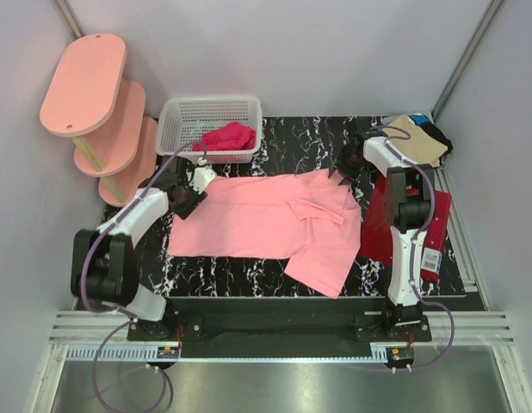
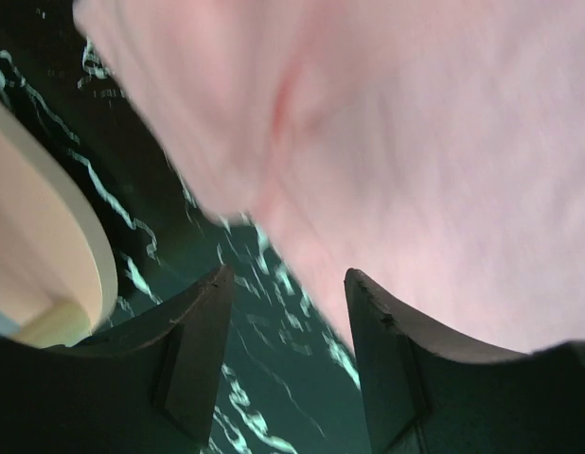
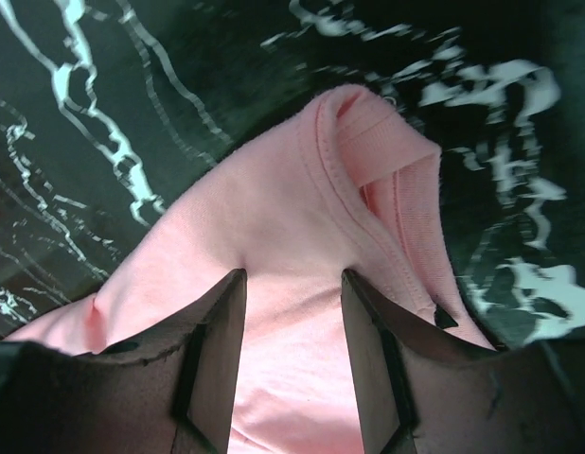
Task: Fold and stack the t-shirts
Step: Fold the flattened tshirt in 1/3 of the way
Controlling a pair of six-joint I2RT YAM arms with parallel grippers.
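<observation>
The large salmon-pink t-shirt [image 1: 257, 219] lies spread on the black marbled table [image 1: 240, 275], with its right part folded over and one flap hanging toward the front. My left gripper [image 1: 190, 196] is at the shirt's back left corner. In the left wrist view this gripper [image 2: 288, 279] is open over bare table, and the blurred pink cloth [image 2: 416, 142] lies by its right finger. My right gripper [image 1: 342, 178] is at the back right corner. In the right wrist view it [image 3: 292, 276] is partly closed, with its fingertips down on the pink cloth [image 3: 274, 208] just below a stitched hem [image 3: 368, 161].
A dark red shirt [image 1: 382, 228] with a white tag [image 1: 431, 258] lies under the right arm. Tan [image 1: 417, 142] and black [image 1: 438, 136] shirts sit at the back right corner. A white basket [image 1: 184, 125] at the back holds magenta cloth [image 1: 230, 138]. Pink tiered shelf [image 1: 85, 82] stands at left.
</observation>
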